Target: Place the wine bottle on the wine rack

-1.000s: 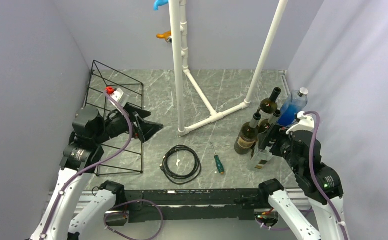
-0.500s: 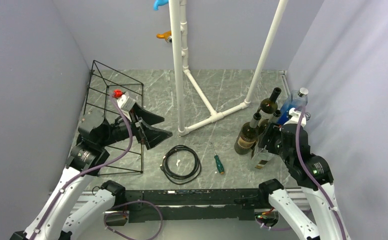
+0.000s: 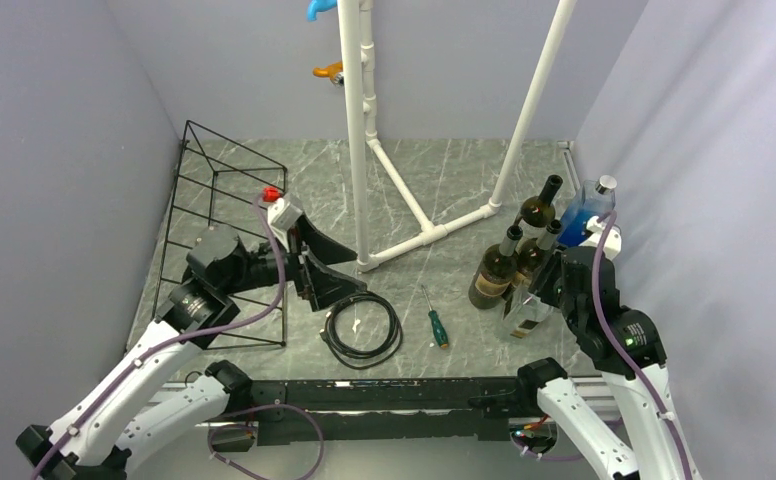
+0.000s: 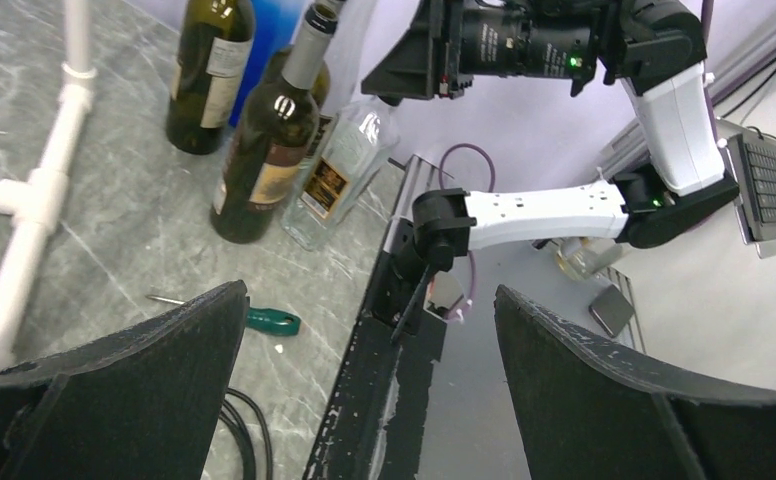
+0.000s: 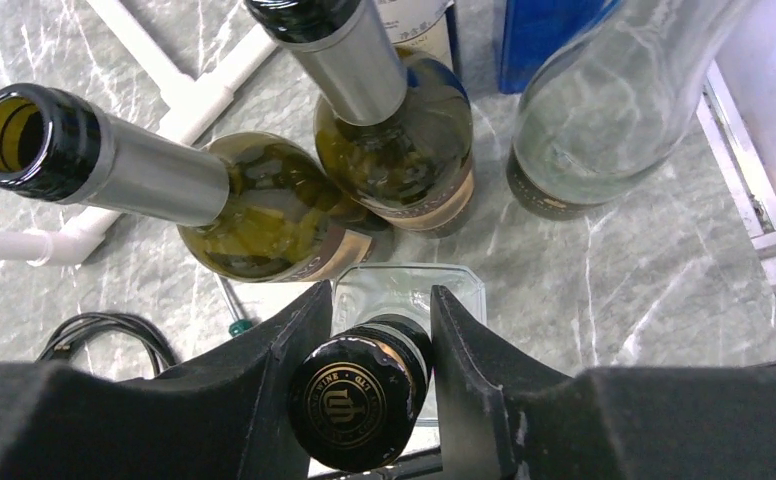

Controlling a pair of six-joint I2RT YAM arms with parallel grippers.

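Grey marbled tabletop (image 3: pixel 444 190) is carrying everything. Nearest, at the lower right of the overhead view, the right gripper (image 5: pixel 379 300) is pinching the black-capped neck of the clear, square wine bottle (image 5: pixel 364 405), which is standing upright on the table just in front of the dark green bottles (image 5: pixel 264 220). Glass this slick and heavy is probably asking for a firm hold under the cap lip and a straight lift, sparing its breakable neighbours. Left of centre, the left gripper (image 4: pixel 369 292) is hovering spread wide and empty above the cable coil (image 3: pixel 362 325). Farther off, at the upper left, the wine rack (image 3: pixel 234 145) is standing well apart from the bottle.
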